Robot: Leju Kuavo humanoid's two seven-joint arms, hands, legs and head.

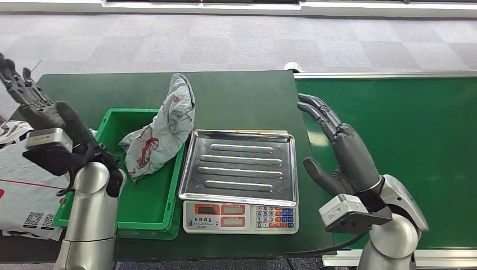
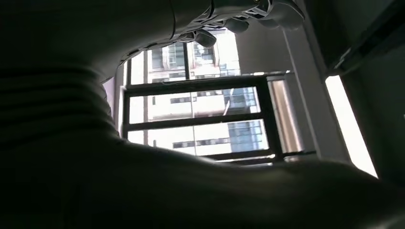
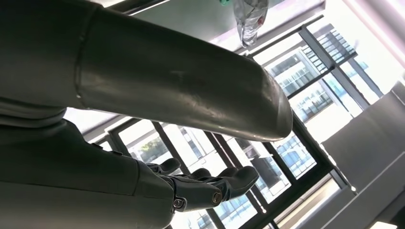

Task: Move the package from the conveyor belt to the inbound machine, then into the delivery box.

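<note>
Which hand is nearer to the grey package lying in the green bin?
Left. The left hand is raised just beyond the bin's outer side, across it from the package. The right hand hovers over the conveyor belt, past the scale.

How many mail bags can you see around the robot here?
2, maybe more. One grey package lies draped over the right wall of the green bin. A white package lies at the left edge, partly behind the left arm, so others may be hidden there.
</note>
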